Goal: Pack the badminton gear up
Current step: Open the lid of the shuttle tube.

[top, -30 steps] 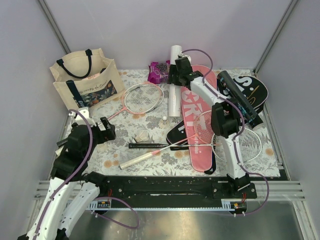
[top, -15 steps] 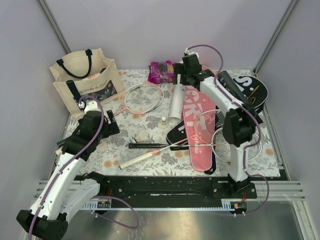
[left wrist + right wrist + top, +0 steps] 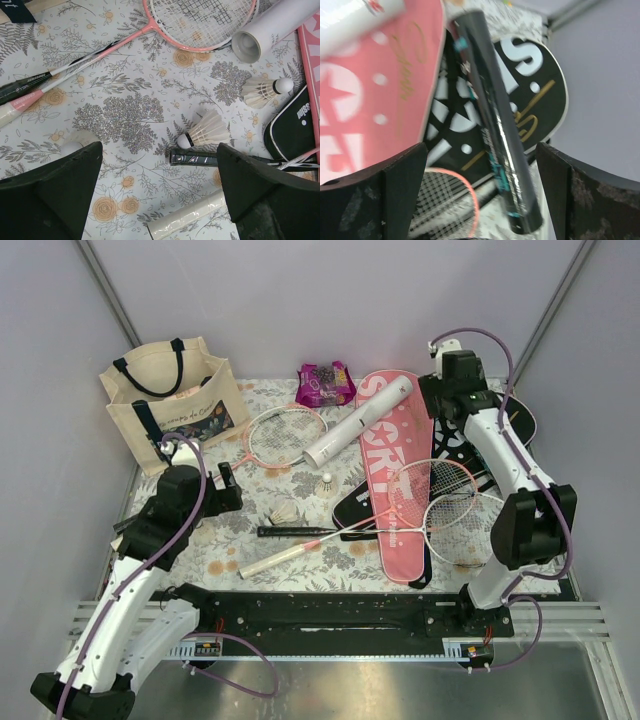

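My left gripper (image 3: 228, 490) (image 3: 160, 195) is open and empty above the floral cloth, over a black racket handle (image 3: 200, 158) and a white handle (image 3: 185, 220). Two shuttlecocks (image 3: 205, 129) (image 3: 262, 91) lie just beyond it. A white tube (image 3: 358, 423) lies slanted across the pink cover (image 3: 395, 480). A pink racket (image 3: 285, 435) lies near the tote. Two rackets (image 3: 445, 505) lie on the right. My right gripper (image 3: 447, 400) (image 3: 480, 200) is open above a black tube (image 3: 497, 125), which lies on the black cover (image 3: 540, 85). My arm mostly hides the black tube in the top view.
A cream tote (image 3: 170, 400) with navy handles stands at the back left. A purple-pink snack packet (image 3: 325, 383) lies at the back middle. Grey walls close in the back and both sides. A black rail (image 3: 320, 610) runs along the near edge.
My right gripper left the white tube and swung right, over the black tube. The white tube now lies slanted across the pink cover. My left gripper moved slightly forward.
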You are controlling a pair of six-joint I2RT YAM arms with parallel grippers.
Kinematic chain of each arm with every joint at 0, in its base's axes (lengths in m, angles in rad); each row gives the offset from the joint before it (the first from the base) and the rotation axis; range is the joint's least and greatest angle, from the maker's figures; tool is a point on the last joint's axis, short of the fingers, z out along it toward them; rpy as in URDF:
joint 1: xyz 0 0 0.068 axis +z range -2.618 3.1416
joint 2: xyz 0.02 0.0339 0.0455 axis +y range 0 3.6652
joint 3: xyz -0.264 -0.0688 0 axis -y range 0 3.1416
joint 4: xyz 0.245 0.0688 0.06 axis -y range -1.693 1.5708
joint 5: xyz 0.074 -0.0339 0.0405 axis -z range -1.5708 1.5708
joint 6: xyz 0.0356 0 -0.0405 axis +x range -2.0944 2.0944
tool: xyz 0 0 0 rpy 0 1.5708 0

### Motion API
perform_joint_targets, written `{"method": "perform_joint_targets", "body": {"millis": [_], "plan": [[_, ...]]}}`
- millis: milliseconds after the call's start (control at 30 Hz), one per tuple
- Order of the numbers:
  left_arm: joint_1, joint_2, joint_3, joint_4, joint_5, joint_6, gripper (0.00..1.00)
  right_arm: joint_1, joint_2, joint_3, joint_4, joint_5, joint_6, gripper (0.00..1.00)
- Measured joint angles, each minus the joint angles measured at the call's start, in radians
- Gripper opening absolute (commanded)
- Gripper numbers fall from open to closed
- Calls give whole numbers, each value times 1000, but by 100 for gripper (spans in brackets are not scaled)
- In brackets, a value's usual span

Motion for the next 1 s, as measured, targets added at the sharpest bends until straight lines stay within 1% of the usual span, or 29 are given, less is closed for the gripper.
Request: {"method": "perform_joint_targets", "body": {"millis": [100,233,567,733,1000], "plan": [[-1,-13,-6,5,5,5,99,-57,18,-31,-25,9,-101,99],[-2,-22,-13,12,5,13,99,-117,76,-32,-47,4,-167,99],[-7,24,-13,19,8,20,99,-249,244,-7,-99,-89,-240,100],[-10,26,-14,19,6,23,99,-282,352,79,-141,-127,-259,99],[-13,44,-14,20,3,29,98,-292,455,124,-160,-138,-300,97]]}}
